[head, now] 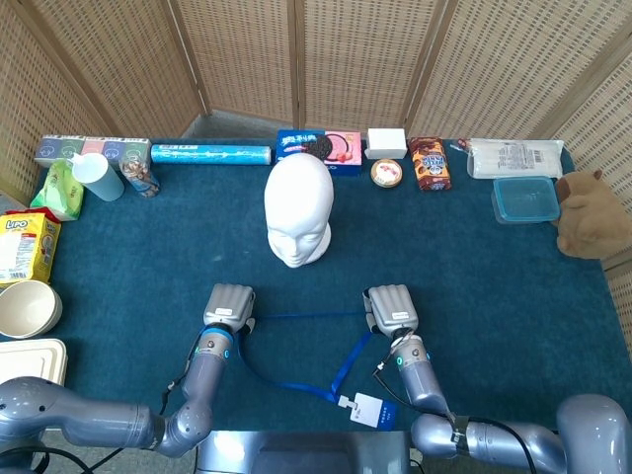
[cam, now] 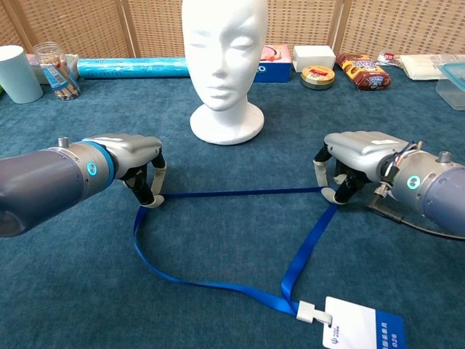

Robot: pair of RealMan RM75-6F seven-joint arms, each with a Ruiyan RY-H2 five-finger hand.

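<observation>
Chest view: left hand point(cam: 136, 161) and right hand point(cam: 347, 161) each pinch the blue lanyard point(cam: 240, 193) (stretched taut between them).

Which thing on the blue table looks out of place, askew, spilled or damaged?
Nothing stands out. The lanyard is pulled straight between the left hand and the right hand, both pinching it, and its badge lies flat. The foam head stands upright, and the boxes and snacks behind it sit in a tidy row.
</observation>
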